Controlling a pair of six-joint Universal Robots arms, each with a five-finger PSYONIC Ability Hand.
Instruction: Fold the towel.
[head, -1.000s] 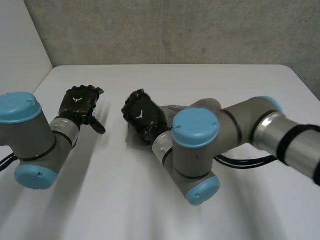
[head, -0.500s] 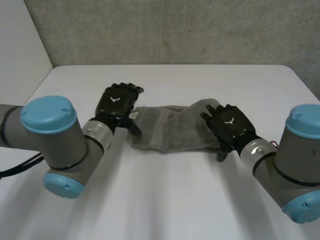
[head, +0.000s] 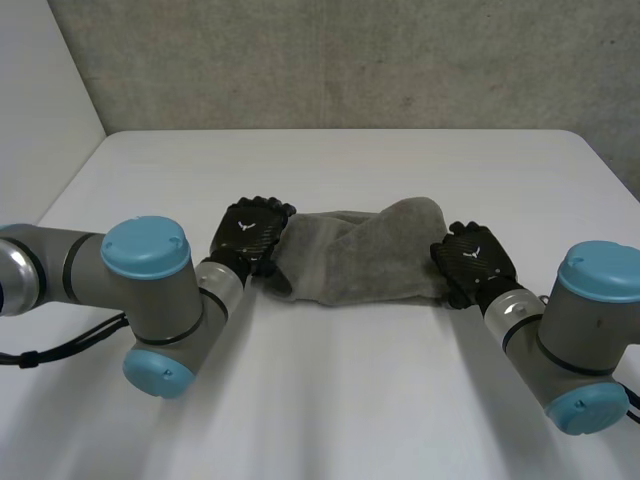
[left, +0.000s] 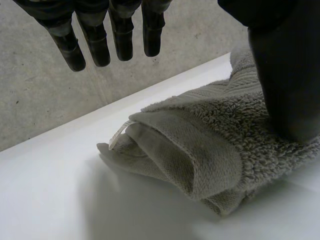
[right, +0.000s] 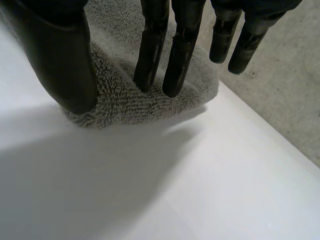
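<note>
No legible text; white emblem on left hand, right hand.

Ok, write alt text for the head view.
A rumpled grey towel lies across a white table, with the left robot hand at its left end and the right robot hand at its right end. Both arms reach in from the near side.

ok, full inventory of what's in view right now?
towel: 1, grey, rumpled, mid-table between the hands
table: 1, white, under everything
wall: 1, grey, behind the table
left hand: 1, black, at the towel's left end, fingers straight, thumb on the cloth
right hand: 1, black, at the towel's right end, straight fingers touching the cloth
arms: 2, grey with light-blue caps, one each side over the table's near part
</note>
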